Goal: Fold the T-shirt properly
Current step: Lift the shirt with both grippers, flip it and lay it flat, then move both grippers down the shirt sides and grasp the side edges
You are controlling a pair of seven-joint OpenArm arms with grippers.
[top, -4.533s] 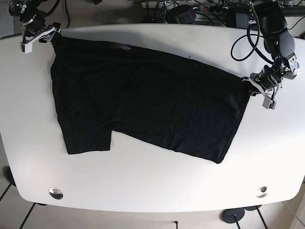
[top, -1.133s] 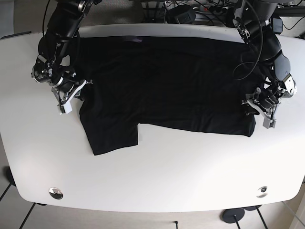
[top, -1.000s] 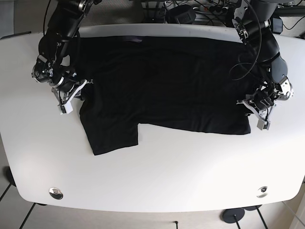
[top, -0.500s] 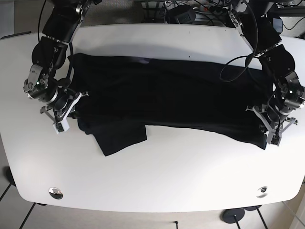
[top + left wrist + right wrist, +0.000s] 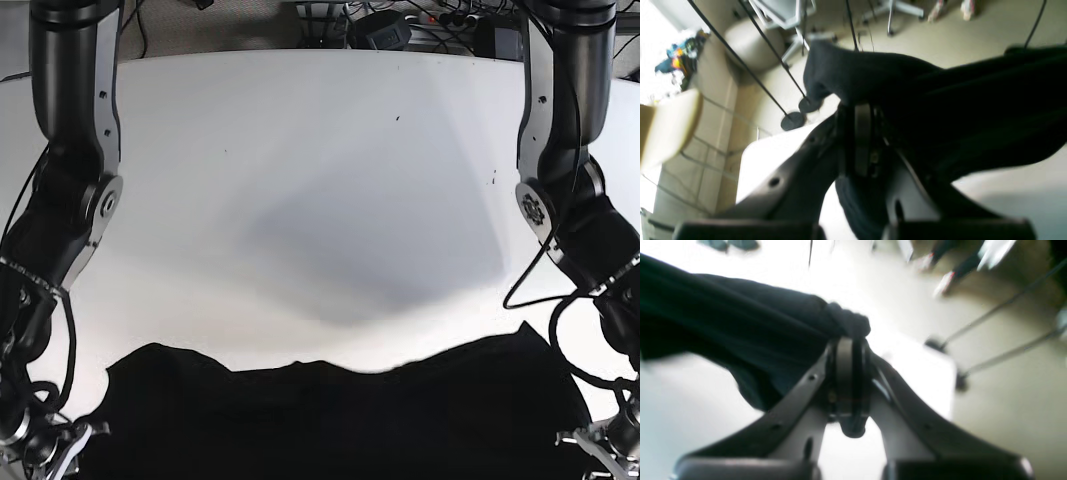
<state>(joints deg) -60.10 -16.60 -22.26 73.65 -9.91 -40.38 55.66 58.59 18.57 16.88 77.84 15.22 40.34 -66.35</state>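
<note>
Half a second ago the shirt point(image 5: 340, 415) lay spread across the tabletop point(image 5: 320, 180); now we have it lifted off and hanging toward the near edge, low in the base view. We judge this a shake-out or repositioning before any fold, so folding proper has not begun. Our left tool point(image 5: 863, 133) pinches 1 bunched edge of the shirt, and our right tool point(image 5: 848, 373) pinches another. The white tabletop shows a soft shadow at its middle. Around it are pale floor, chair bases and cables.
</note>
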